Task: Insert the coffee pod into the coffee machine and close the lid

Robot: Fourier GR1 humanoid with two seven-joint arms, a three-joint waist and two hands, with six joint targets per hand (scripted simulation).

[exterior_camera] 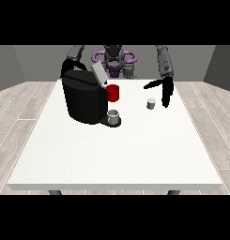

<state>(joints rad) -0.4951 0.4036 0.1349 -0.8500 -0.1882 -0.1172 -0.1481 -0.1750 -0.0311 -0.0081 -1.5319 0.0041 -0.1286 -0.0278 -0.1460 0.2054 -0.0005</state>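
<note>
Pod (151,103) just beside robot hand (166,95), apart.

Nothing readable is showing from where I am standing: no words, brand marks, numbers or signs are appearing on the coffee machine (83,101), the small cups, the table (111,154) or the robot.

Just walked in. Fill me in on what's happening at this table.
A humanoid robot stands behind a white table with a black coffee machine on it, its lid tilted up and open. A small grey coffee pod sits on the table, out in the open. The hand at the view's right hangs just beside the pod, fingers pointing down, holding nothing. A grey cup stands at the machine's base, with a red piece above it. The pod is not yet in the machine.
</note>
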